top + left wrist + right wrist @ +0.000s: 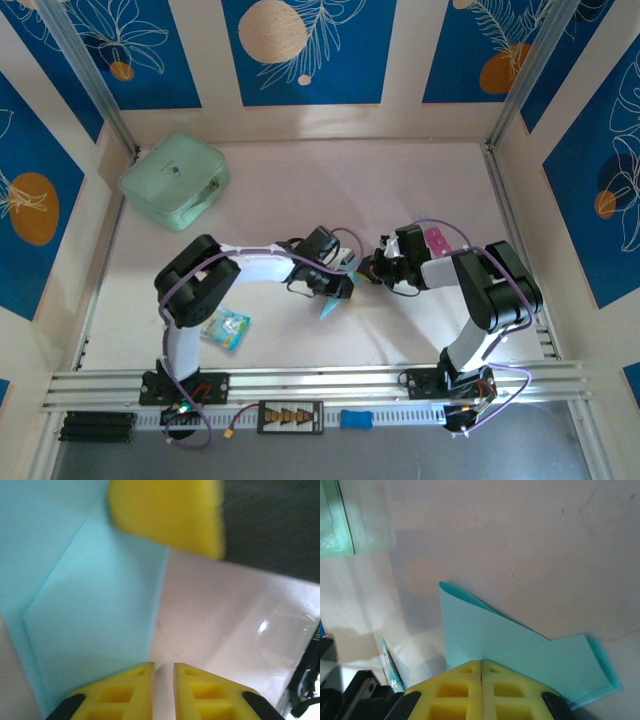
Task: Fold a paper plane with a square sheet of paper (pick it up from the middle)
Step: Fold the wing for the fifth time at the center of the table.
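The square sheet of paper is folded into a pointed light-blue paper plane [329,306] and held just above the table's middle. My right gripper [365,272] is shut on it. In the right wrist view the yellow jaws of the right gripper [481,661] press together on the paper plane [485,630], which fans out beyond them. My left gripper [349,284] sits right beside it. In the left wrist view the left gripper [163,666] stands slightly open, with bare table showing in the gap. The paper plane [95,610] lies just left of its left finger. A right-gripper finger [165,515] shows at the top.
A mint-green pouch [175,180] lies at the back left, and it appears again as the pouch [335,520] in the right wrist view. A small printed blue-and-white packet [227,327] lies near the left arm's base. Walls ring the table, and an aluminium rail [320,380] runs along the near edge.
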Controlling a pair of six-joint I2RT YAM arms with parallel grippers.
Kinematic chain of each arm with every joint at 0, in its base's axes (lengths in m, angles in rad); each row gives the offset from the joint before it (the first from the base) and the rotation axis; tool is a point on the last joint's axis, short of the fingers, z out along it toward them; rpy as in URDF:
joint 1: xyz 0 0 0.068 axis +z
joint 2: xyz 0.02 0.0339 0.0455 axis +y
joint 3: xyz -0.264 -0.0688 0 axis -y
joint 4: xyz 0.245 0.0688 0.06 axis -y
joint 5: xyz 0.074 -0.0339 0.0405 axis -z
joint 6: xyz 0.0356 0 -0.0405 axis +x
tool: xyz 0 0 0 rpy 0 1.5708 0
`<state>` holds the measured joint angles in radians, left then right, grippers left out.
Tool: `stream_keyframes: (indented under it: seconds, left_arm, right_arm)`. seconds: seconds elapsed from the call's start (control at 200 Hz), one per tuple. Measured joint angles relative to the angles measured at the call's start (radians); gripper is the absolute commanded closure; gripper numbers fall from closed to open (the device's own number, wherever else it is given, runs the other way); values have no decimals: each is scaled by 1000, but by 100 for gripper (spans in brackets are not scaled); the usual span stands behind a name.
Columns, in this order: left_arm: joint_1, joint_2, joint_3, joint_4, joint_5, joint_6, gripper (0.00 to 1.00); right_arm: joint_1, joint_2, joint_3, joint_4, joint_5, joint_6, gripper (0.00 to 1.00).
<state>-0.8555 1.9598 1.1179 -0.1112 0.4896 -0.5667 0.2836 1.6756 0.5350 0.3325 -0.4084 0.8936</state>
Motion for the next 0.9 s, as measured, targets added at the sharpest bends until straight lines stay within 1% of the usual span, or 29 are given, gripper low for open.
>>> stream_keyframes:
  seconds: [0.15, 0.43, 0.555, 0.62, 0.79, 0.9]
  left_arm:
    - [0, -16, -29, 22, -1, 0, 82]
    - [0, -145, -188, 6, -1, 0, 80]
    - [0, -190, -238, -16, -5, 2, 83]
    - [0, -219, -269, -28, -12, 6, 86]
    - [0, -309, -343, -74, -31, 7, 88]
    - [0, -403, -365, -99, -71, 0, 87]
  right_arm:
    - [0, 0, 0, 0, 0, -4, 96]
    - [-2, 5, 2, -1, -11, -18, 96]
    - [-3, 9, 7, -6, -19, -27, 96]
    - [-3, 11, 10, -8, -28, -34, 95]
    - [2, 35, 53, -58, -63, -100, 94]
    - [36, 64, 113, -110, -80, -179, 94]
